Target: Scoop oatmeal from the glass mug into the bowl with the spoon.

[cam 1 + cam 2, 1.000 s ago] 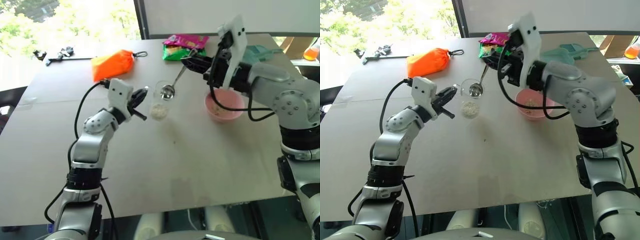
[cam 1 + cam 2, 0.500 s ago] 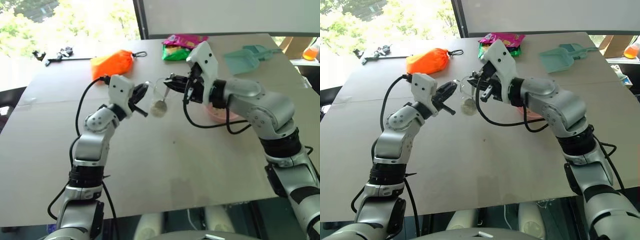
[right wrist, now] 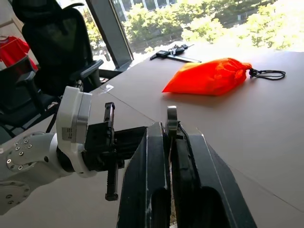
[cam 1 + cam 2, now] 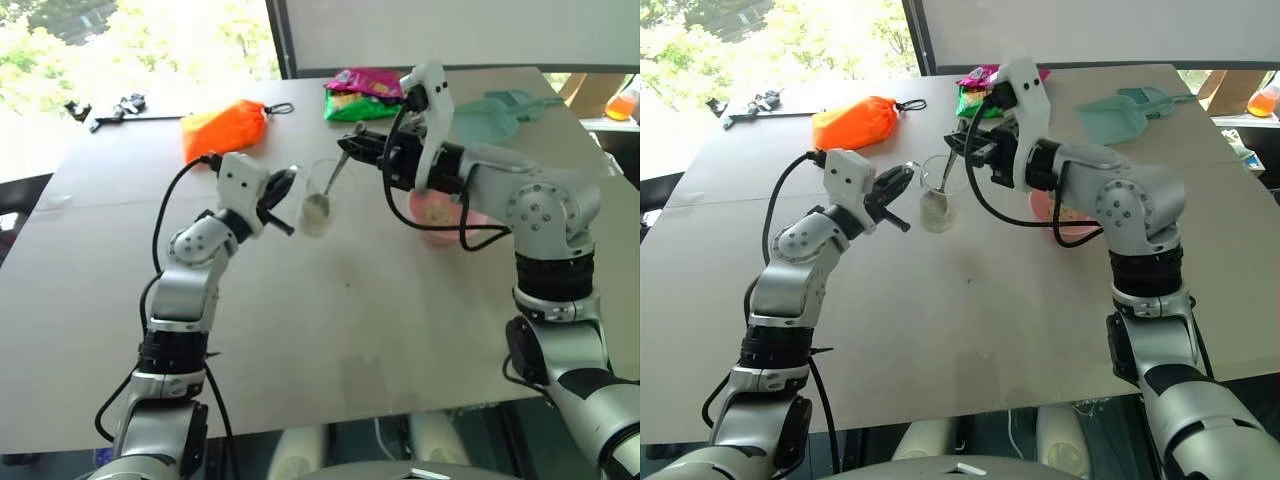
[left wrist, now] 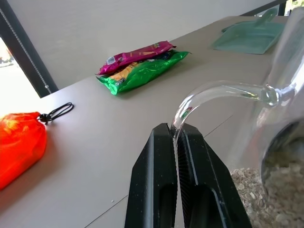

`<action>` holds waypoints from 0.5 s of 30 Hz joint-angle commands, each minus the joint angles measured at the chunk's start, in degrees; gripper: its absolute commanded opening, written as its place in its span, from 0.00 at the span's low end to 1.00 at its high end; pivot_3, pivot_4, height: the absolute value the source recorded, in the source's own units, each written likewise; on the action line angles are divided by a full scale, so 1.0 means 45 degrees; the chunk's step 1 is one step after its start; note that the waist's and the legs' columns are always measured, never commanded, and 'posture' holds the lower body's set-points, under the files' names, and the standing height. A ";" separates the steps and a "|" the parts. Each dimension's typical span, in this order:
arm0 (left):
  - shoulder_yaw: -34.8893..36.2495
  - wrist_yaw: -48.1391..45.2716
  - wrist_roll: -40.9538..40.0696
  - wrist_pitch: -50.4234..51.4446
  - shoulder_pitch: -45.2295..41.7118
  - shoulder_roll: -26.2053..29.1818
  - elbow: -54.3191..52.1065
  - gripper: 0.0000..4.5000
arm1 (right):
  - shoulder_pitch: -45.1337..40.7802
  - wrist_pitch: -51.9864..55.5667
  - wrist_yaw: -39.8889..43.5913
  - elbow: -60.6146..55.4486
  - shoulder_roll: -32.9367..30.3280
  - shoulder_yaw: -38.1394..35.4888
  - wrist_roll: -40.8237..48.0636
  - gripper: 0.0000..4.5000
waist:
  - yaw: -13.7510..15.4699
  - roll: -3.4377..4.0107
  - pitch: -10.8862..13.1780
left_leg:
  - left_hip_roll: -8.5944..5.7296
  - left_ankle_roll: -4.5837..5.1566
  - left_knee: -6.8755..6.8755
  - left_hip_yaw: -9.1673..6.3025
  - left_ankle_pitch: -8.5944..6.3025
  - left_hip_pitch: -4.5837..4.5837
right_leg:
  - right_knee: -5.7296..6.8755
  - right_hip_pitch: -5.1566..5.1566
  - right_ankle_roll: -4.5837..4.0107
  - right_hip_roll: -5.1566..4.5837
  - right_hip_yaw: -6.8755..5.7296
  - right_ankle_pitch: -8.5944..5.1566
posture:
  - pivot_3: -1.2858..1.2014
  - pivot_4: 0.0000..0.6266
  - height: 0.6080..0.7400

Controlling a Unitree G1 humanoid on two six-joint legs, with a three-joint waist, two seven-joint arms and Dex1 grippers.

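From the head views, the left gripper [image 4: 283, 196] held the tilted glass mug [image 4: 318, 197] mid-bench while the spoon [image 4: 337, 172] dipped into its oatmeal [image 4: 316, 210]; the scooping step. The left wrist view showed fingers [image 5: 156, 171] pinched on the mug's handle. The right wrist view showed the right gripper [image 3: 167, 142] clamping the spoon. Next: lift level toward the bowl [image 4: 440, 212].

A wide grey-brown table [image 4: 300, 330] is seen, with a seam running across its far half. An orange drawstring pouch [image 4: 226, 128] is laid near the far left part, its black cord loop trailing to one side. Dark small objects [image 4: 105, 108], too small to identify, are placed at the far left corner. Pink and green snack packets [image 4: 365, 93] are stacked at the far middle. A teal plastic scoop [image 4: 1127, 112] is set at the far right. A pink bowl [image 4: 445, 215] is rested right of centre.
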 commanded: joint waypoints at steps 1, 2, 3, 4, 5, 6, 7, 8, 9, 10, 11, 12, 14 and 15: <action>0.0218 0.0079 -0.0072 -0.0412 -0.0137 0.0011 -0.0217 0.01 | -0.0459 0.0325 -0.0151 -0.0192 0.0144 -0.0607 0.0512 0.00 | -0.0001 0.0000 0.0000 | 0.0000 0.0000 0.0000 -0.0001 0.0000 0.0000 | 0.0001 0.0000 0.0000 0.0000 0.0000 0.0000 | 0.52 0.24 1.00; 0.0220 0.0085 -0.0063 -0.0418 -0.0133 0.0007 -0.0211 0.01 | -0.0445 0.0399 -0.0172 -0.0234 0.0159 -0.0634 0.0531 0.00 | -0.0006 0.0000 0.0000 | 0.0000 0.0000 0.0000 -0.0001 0.0000 0.0000 | 0.0003 0.0000 0.0000 0.0000 0.0000 0.0000 | 0.52 0.24 1.00; 0.0212 0.0097 -0.0058 -0.0414 -0.0136 -0.0007 -0.0217 0.01 | -0.0414 0.0447 -0.0200 -0.0282 0.0184 -0.0651 0.0545 0.00 | -0.0014 0.0000 0.0000 | 0.0000 0.0000 0.0000 -0.0001 0.0000 0.0000 | 0.0005 -0.0001 0.0000 0.0000 0.0000 0.0000 | 0.52 0.24 1.00; 0.0200 0.0111 -0.0048 -0.0415 -0.0147 -0.0023 -0.0208 0.01 | -0.0388 0.0444 -0.0216 -0.0318 0.0200 -0.0648 0.0536 0.00 | -0.0018 0.0000 0.0000 | 0.0000 0.0000 0.0000 0.0000 0.0000 0.0000 | 0.0006 -0.0003 0.0000 0.0000 0.0001 0.0000 | 0.52 0.24 1.00; 0.0195 0.0125 -0.0049 -0.0400 -0.0154 -0.0044 -0.0216 0.01 | -0.0374 0.0446 -0.0242 -0.0346 0.0226 -0.0648 0.0528 0.00 | -0.0019 0.0000 0.0000 | 0.0000 0.0000 0.0000 0.0000 0.0000 0.0000 | 0.0008 -0.0003 0.0000 0.0000 0.0001 0.0000 | 0.52 0.24 1.00; 0.0187 0.0141 -0.0044 -0.0386 -0.0149 -0.0060 -0.0229 0.01 | -0.0359 0.0416 -0.0255 -0.0372 0.0228 -0.0616 0.0481 0.00 | -0.0021 0.0000 0.0000 | 0.0000 0.0000 0.0000 0.0001 0.0000 0.0000 | 0.0008 -0.0003 0.0000 0.0000 0.0001 0.0000 | 0.52 0.24 1.00; 0.0185 0.0155 -0.0043 -0.0369 -0.0132 -0.0071 -0.0254 0.01 | -0.0345 0.0376 -0.0240 -0.0406 0.0194 -0.0548 0.0400 0.00 | -0.0022 0.0000 0.0000 | 0.0000 0.0000 0.0001 0.0001 0.0000 0.0000 | 0.0008 -0.0003 0.0000 0.0000 0.0001 0.0000 | 0.52 0.24 1.00; 0.0182 0.0163 -0.0036 -0.0360 -0.0122 -0.0079 -0.0256 0.01 | -0.0321 0.0199 -0.0162 -0.0443 0.0060 -0.0345 0.0149 0.00 | -0.0022 0.0000 0.0000 | 0.0000 0.0000 0.0001 0.0001 0.0000 0.0000 | 0.0008 -0.0003 0.0000 0.0000 0.0001 0.0000 | 0.52 0.24 1.00; 0.0182 0.0167 -0.0032 -0.0352 -0.0104 -0.0081 -0.0271 0.01 | -0.0299 0.0078 -0.0108 -0.0482 -0.0038 -0.0200 -0.0028 0.00 | -0.0022 0.0000 0.0000 | 0.0000 0.0000 0.0001 0.0001 0.0000 0.0000 | 0.0008 -0.0003 0.0000 0.0000 0.0001 0.0000 | 0.52 0.24 1.00; 0.0183 0.0169 -0.0029 -0.0339 -0.0089 -0.0084 -0.0279 0.01 | -0.0288 0.0082 -0.0111 -0.0461 -0.0019 -0.0223 -0.0028 0.00 | -0.0021 0.0000 0.0000 | 0.0000 0.0000 0.0001 0.0001 0.0000 0.0000 | 0.0008 -0.0003 0.0000 0.0000 0.0001 0.0000 | 0.52 0.24 1.00; 0.0183 0.0171 -0.0028 -0.0331 -0.0080 -0.0085 -0.0283 0.01 | -0.0282 0.0102 -0.0116 -0.0438 0.0015 -0.0265 -0.0005 0.00 | -0.0023 0.0000 0.0000 | 0.0000 0.0000 0.0001 0.0001 0.0000 0.0000 | 0.0008 -0.0003 0.0000 0.0000 0.0001 0.0000 | 0.52 0.24 1.00; 0.0176 0.0175 -0.0025 -0.0329 -0.0079 -0.0087 -0.0278 0.01 | -0.0308 0.0195 -0.0176 -0.0357 0.0118 -0.0430 0.0132 0.00 | -0.0033 0.0000 0.0000 | 0.0000 0.0000 0.0001 0.0001 0.0000 0.0000 | 0.0009 -0.0003 0.0000 0.0000 0.0001 0.0000 | 0.52 0.24 1.00; 0.0152 0.0194 -0.0027 -0.0303 -0.0077 -0.0096 -0.0287 0.01 | -0.0347 0.0310 -0.0258 -0.0271 0.0204 -0.0618 0.0263 0.00 | -0.0064 0.0000 0.0000 | 0.0000 0.0000 0.0001 0.0000 0.0000 0.0000 | 0.0010 -0.0004 0.0000 0.0000 0.0001 0.0000 | 0.52 0.24 1.00; 0.0146 0.0196 -0.0029 -0.0299 -0.0076 -0.0096 -0.0281 0.01 | -0.0352 0.0182 -0.0228 -0.0278 0.0132 -0.0528 0.0102 0.00 | -0.0102 0.0000 0.0000 | 0.0000 0.0000 0.0001 0.0000 0.0000 0.0000 | 0.0010 -0.0003 0.0000 0.0000 0.0001 0.0000 | 0.52 0.24 1.00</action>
